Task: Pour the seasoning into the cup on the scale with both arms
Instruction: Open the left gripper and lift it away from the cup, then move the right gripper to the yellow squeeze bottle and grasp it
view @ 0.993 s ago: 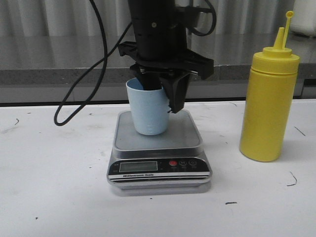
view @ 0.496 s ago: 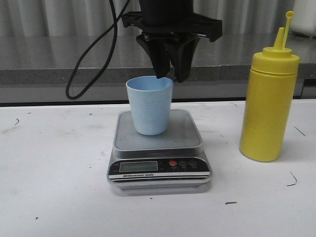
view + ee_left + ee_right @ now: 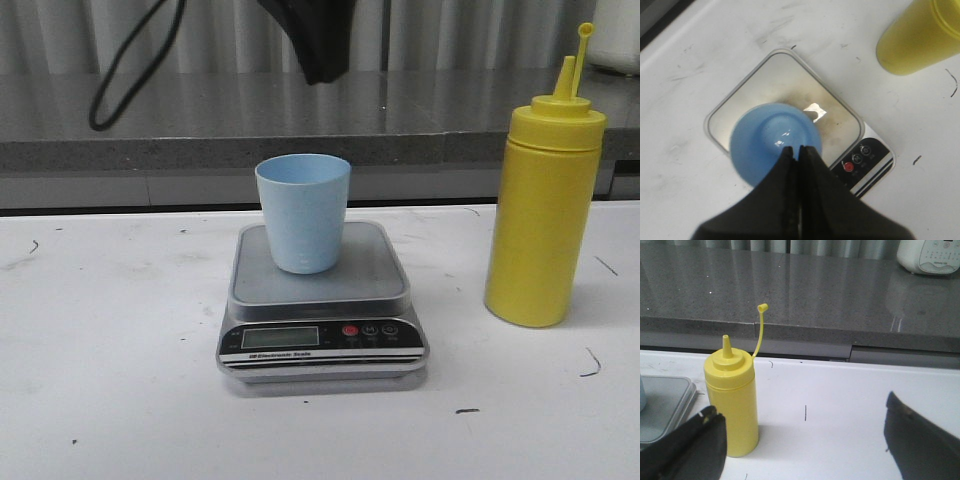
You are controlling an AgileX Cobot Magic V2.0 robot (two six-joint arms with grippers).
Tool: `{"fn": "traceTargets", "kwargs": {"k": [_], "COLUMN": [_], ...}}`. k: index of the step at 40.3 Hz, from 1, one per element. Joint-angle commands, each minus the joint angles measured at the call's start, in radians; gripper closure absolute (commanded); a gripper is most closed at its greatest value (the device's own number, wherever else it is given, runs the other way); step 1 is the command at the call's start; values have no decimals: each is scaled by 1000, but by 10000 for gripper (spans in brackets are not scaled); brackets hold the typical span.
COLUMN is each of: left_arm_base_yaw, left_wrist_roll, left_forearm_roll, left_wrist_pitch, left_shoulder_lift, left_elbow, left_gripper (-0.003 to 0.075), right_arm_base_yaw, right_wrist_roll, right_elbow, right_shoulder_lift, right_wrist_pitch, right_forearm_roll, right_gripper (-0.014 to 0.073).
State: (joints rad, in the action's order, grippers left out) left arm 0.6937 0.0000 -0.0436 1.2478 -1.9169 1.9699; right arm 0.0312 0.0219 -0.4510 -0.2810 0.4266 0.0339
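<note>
The pale-blue cup (image 3: 303, 212) stands upright on the steel platform of the silver scale (image 3: 375, 270). My left gripper (image 3: 322, 72) hangs high above the cup, shut and empty. In the left wrist view its closed fingertips (image 3: 796, 148) sit straight over the cup (image 3: 765, 145) and scale (image 3: 765, 80). The yellow seasoning bottle (image 3: 545, 210) stands upright on the table right of the scale, its tip cap off and hanging on its tether. My right gripper (image 3: 802, 440) is open and empty, high over the table, with the bottle (image 3: 732, 400) just beyond its left finger. It is out of the front view.
A grey stone ledge (image 3: 480, 110) runs behind the white table. A white appliance (image 3: 930, 255) sits on it at the far right. A black cable loop (image 3: 120, 90) hangs from the left arm above the table's left side.
My left gripper has let go of the cup's rim, risen straight up to the top of the front view and closed. The cup stays on the scale. The bottle has not moved.
</note>
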Motion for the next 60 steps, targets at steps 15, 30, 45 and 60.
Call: {"fn": "traceTargets", "kwargs": {"k": [15,30,45,60], "left_arm_base_yaw": [-264,-425,-427,-427], "left_wrist_roll": [-9,-15,-15,-15], "left_forearm_roll": [13,69,137,137], "left_wrist_pitch": [-96,-478,-878,-1000], "left_shoulder_lift": [370,808,1295,1710], "left_elbow": [-466,-1006,-1411,-1608], "left_gripper": [740,740,740,740], "right_arm_base_yaw": [-6,-6,-6,-6], "right_wrist_roll": [2,2,2,2], "right_elbow": [-34,-34,-34,-34], "right_shoulder_lift": [-18,-18,-18,-18], "right_wrist_pitch": [-78,-78,-77,-77], "right_forearm_roll": [-9,-9,-9,-9], "right_gripper": [-58,-58,-58,-58]}}
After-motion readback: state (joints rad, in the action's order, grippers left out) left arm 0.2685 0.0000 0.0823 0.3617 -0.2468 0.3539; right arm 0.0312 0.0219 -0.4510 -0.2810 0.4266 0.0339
